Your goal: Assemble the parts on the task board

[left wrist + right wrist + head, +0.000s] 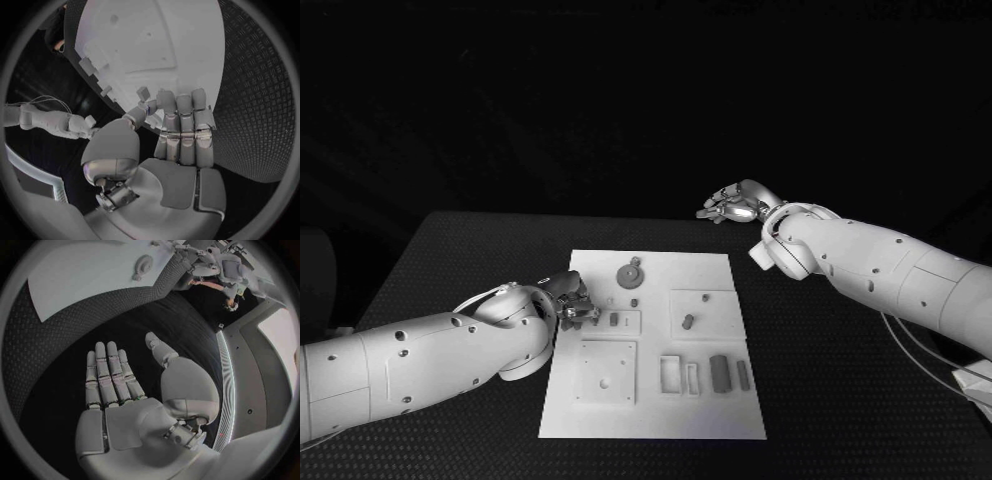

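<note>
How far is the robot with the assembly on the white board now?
Not far, it seems. A round part and a small peg already sit on the task board, perhaps placed. The left hand is at the board's left edge, and appears to pinch a small part. The right hand is open, off the board. Several long parts lie loose near the front edge.
</note>
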